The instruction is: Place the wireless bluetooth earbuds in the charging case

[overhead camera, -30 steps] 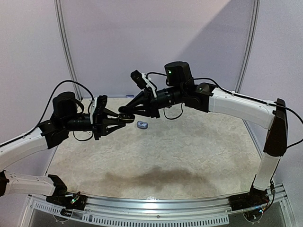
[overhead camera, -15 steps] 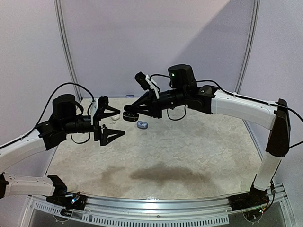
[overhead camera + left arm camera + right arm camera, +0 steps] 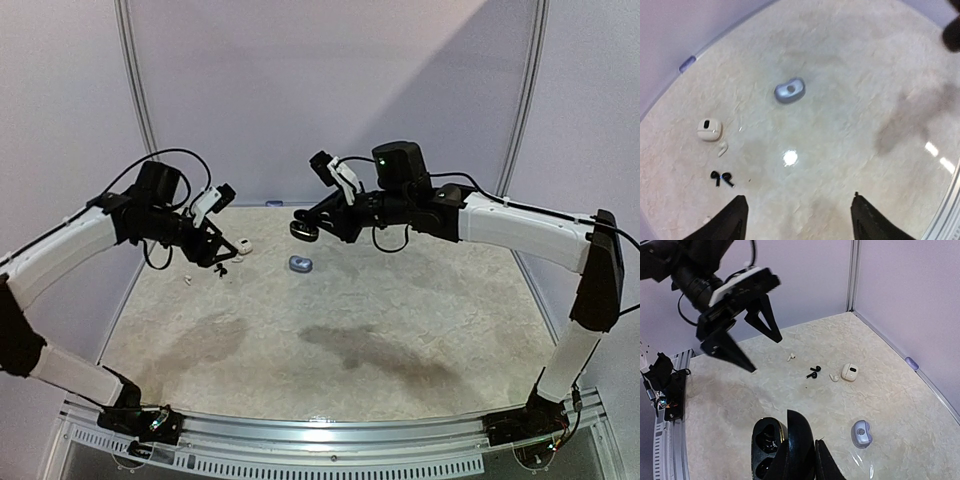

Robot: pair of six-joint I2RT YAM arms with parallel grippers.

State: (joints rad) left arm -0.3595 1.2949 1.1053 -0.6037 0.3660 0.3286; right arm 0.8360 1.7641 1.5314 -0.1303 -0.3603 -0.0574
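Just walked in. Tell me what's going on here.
The right claw holds an open black charging case up in the air. The left claw is open and empty, hovering over loose pieces lying below it: a black earbud pair, a white earbud and a small white case. A grey-blue case lies apart from them. Neither claw holds a bud.

One case (image 3: 789,90) on the table (image 3: 840,165), another case (image 3: 709,129) left of it; a bud (image 3: 722,148) just beside, paired buds (image 3: 722,178) in front
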